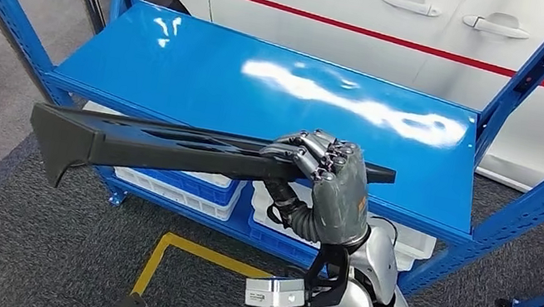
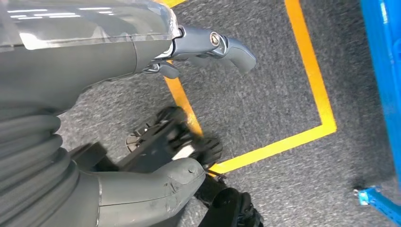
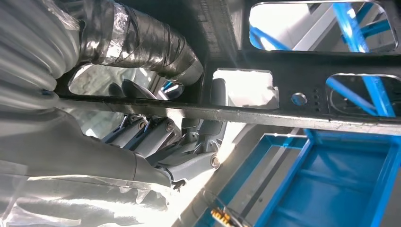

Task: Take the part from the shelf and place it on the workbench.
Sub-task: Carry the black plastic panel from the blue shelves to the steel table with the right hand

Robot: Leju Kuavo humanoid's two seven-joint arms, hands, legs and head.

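- The right robot hand (image 1: 330,185) is clamped around the long black part (image 1: 168,148), fingers curled over its top edge, near one end.
- The part hangs level in the air in front of the blue shelf (image 1: 263,89), clear of the deck, long axis running across the view, most of its length reaching toward the robot's left.
- Off-centre grip, so I'd judge the far end may sag or swing when carried.
- The left robot hand (image 2: 208,47) hangs low over the carpet with its yellow floor line (image 2: 312,71), holding nothing; fingers look loosely apart.
- The surface for the drop-off can't be made out, and the wrist view blurs the part's underside.
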